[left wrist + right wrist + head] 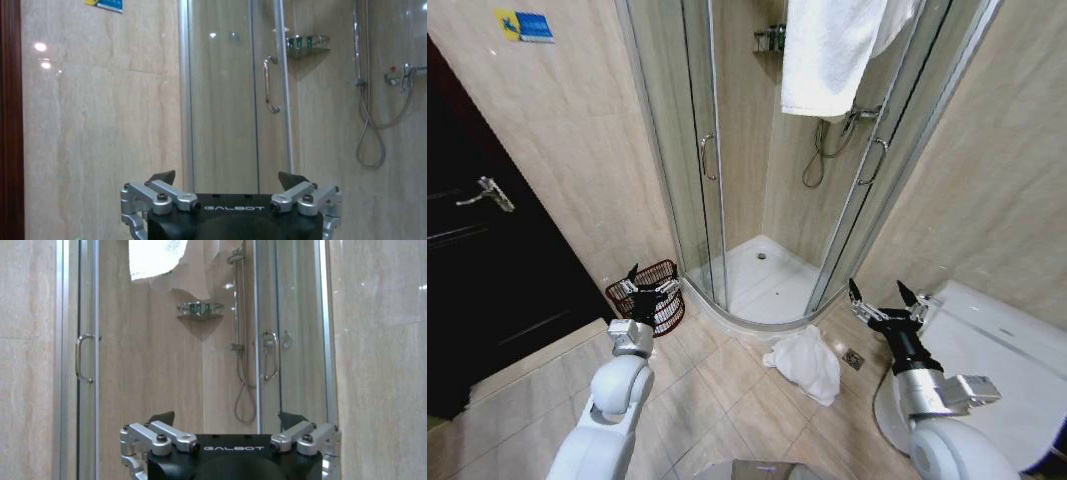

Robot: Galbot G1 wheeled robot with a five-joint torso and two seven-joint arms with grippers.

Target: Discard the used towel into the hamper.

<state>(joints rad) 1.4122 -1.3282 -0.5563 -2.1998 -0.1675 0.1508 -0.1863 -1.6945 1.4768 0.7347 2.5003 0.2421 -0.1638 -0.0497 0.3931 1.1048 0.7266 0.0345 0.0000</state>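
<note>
The head view looks forward and steeply down from above both arms, taking in the tiled floor (727,390), the shower cabin (767,200) and the hamper (649,293). The left wrist view sits just behind the left end effector (227,179) and faces level toward the wall and the cabin's glass door (227,90). The right wrist view sits just behind the right end effector (227,419), facing straight into the cabin. All three views share the cabin's door handles and shower hose (243,400).
</note>
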